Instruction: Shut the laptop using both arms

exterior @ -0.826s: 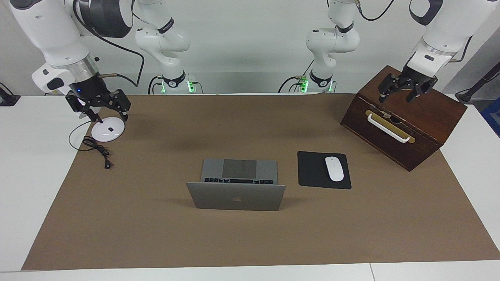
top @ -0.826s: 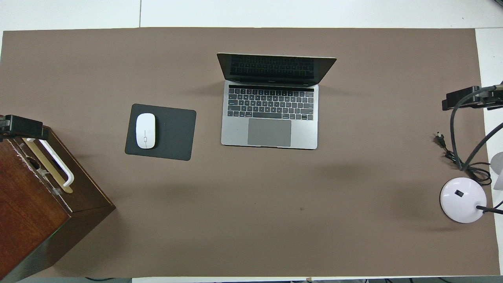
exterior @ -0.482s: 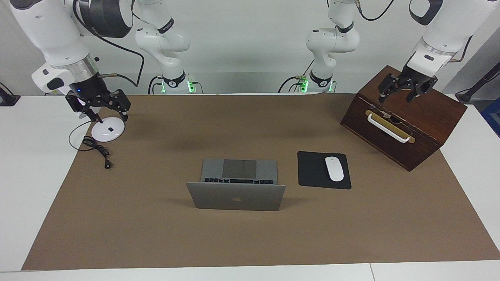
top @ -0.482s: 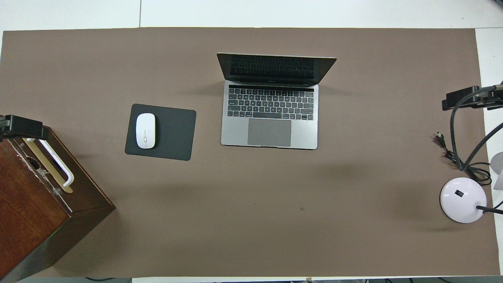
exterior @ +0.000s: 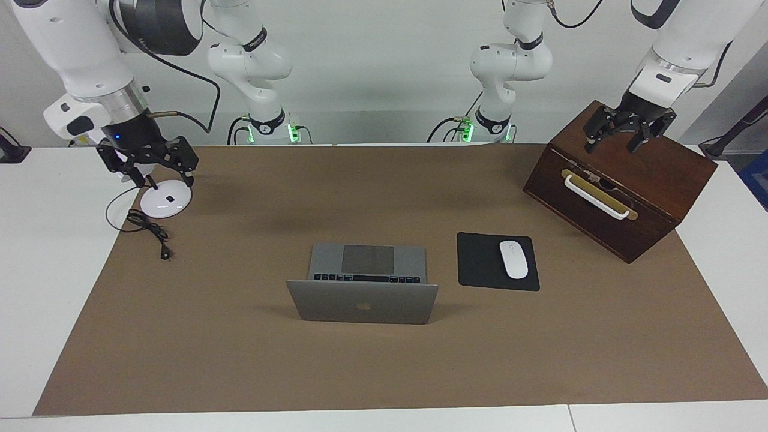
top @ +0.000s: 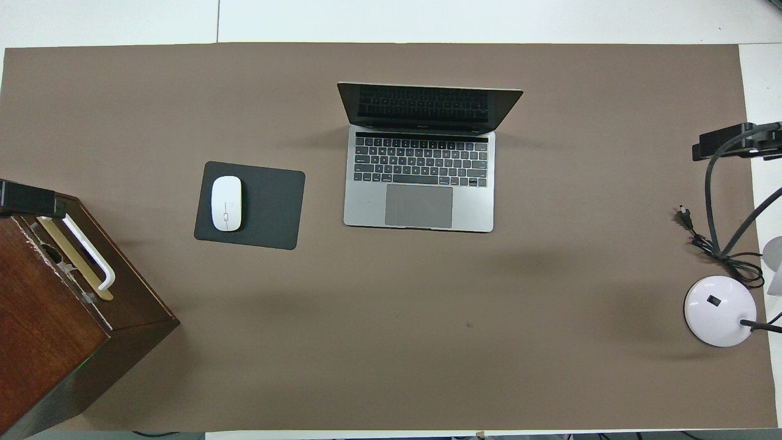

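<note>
The laptop stands open in the middle of the brown mat. Its lid is upright, the dark screen faces the robots, and the logo side faces away from them. My left gripper hangs open over the top of the wooden box at the left arm's end of the table. Beyond the white lamp base at the right arm's end, my right gripper also hangs open. Both grippers are well apart from the laptop and hold nothing.
A black mouse pad with a white mouse lies beside the laptop, toward the left arm's end. The dark wooden box has a white handle. A white lamp base and a coiled black cord sit at the right arm's end.
Both grippers have drifted slightly upward and outward over the box and beyond the lamp base. The laptop has not moved.
</note>
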You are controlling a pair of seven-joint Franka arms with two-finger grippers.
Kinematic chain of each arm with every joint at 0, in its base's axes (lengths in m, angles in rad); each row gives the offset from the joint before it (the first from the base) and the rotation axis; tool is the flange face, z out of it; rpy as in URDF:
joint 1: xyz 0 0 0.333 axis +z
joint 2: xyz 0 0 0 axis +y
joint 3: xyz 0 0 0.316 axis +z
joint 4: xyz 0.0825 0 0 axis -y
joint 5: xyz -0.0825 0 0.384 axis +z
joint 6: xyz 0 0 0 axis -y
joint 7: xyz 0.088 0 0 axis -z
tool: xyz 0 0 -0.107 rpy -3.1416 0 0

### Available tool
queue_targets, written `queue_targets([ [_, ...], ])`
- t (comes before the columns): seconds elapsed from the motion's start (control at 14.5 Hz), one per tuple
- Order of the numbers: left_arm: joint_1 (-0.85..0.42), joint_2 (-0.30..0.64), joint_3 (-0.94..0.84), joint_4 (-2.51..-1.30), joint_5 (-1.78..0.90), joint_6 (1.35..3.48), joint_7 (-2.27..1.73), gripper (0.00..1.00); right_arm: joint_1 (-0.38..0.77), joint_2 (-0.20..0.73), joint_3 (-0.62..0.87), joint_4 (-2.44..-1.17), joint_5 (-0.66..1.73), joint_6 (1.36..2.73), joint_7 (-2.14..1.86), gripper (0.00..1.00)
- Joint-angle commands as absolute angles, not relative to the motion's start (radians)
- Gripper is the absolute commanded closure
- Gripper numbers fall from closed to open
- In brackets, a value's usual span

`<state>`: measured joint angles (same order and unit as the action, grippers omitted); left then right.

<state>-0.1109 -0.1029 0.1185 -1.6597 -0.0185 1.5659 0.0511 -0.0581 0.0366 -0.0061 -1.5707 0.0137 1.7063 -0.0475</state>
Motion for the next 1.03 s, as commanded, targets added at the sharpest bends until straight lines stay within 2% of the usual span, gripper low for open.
queue_targets([
  [0.0,-0.117,-0.115,0.120,-1.666,0.005,1.560,0.044,0.00,-0.046,0.101,-0.014,-1.485,-0.009,1.706,-0.046,0.04],
  [0.21,-0.117,-0.115,0.121,-1.667,0.005,1.565,0.034,0.00,-0.044,0.115,-0.012,-1.479,-0.011,1.706,-0.048,0.15],
  [0.28,-0.115,-0.115,0.121,-1.667,0.003,1.571,0.034,0.00,-0.044,0.120,-0.009,-1.476,-0.011,1.706,-0.048,0.22],
  [0.34,-0.117,-0.117,0.120,-1.670,0.005,1.571,0.032,0.01,-0.044,0.126,-0.009,-1.462,-0.011,1.706,-0.048,0.36],
  [0.41,-0.120,-0.117,0.120,-1.671,0.003,1.572,0.031,0.26,-0.043,0.136,-0.008,-1.447,-0.011,1.706,-0.048,0.53],
  [0.48,-0.123,-0.117,0.120,-1.672,0.005,1.575,0.032,0.60,-0.043,0.146,-0.006,-1.433,-0.011,1.706,-0.046,0.70],
  [0.55,-0.126,-0.117,0.118,-1.677,0.003,1.589,0.031,0.87,-0.043,0.155,-0.005,-1.424,-0.011,1.706,-0.048,0.87],
  [0.62,-0.127,-0.117,0.118,-1.678,0.003,1.607,0.031,1.00,-0.041,0.163,-0.003,-1.411,-0.011,1.706,-0.046,1.00],
  [0.96,-0.130,-0.115,0.112,-1.677,-0.002,1.632,-0.011,1.00,-0.040,0.225,0.002,-1.333,-0.011,1.707,-0.052,1.00],
])
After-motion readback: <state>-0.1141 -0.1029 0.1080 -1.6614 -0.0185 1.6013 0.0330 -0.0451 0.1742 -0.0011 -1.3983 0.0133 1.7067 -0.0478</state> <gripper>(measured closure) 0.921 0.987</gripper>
